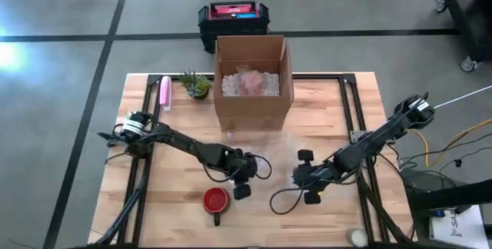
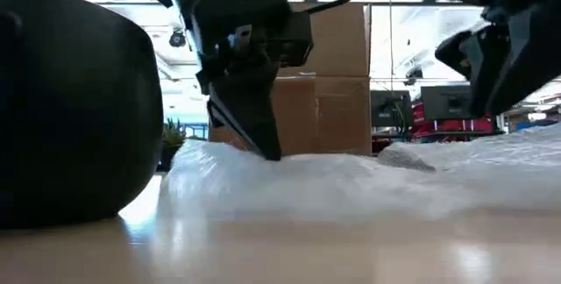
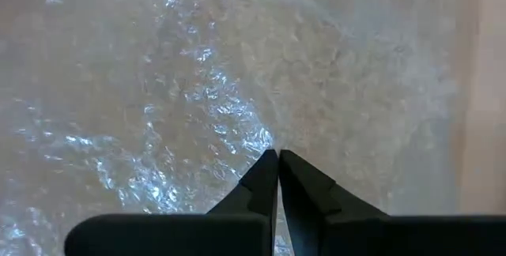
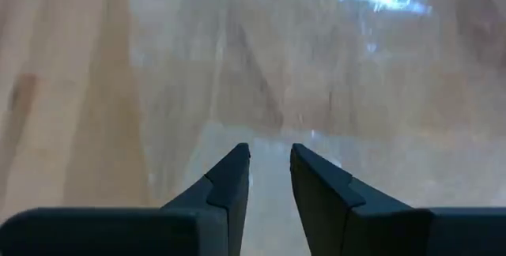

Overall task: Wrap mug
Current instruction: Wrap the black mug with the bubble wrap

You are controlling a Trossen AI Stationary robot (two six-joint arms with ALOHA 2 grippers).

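Bubble wrap [image 1: 277,153] lies spread on the wooden table [image 1: 330,111] in front of the cardboard box [image 1: 252,95], a clear sheet between the two grippers, and the red mug [image 1: 216,200] stands just off its near left corner, close beside the left gripper [image 1: 247,170] and on the near side of it. Mug mouth faces up in the high view, and its dark handle [image 1: 217,219] points toward the near edge of the table, away from the sheet; in the low view the mug fills the left of the picture as a large dark rounded shape. Left gripper is down at the sheet's left part with its fingers [image 3: 261,178] pinched together, tips meeting on the crinkled plastic in the left wrist view; whether a fold of the sheet is caught between them I cannot tell. Right gripper [image 1: 301,174] is at the sheet's right side, held low over it, with its two fingers [image 4: 229,178] a narrow gap apart and nothing between them, the plastic and bare wood showing past the tips. Small potted plant [image 1: 196,85] and a pink object [image 1: 164,93] sit at the far left of the table, beside the box.
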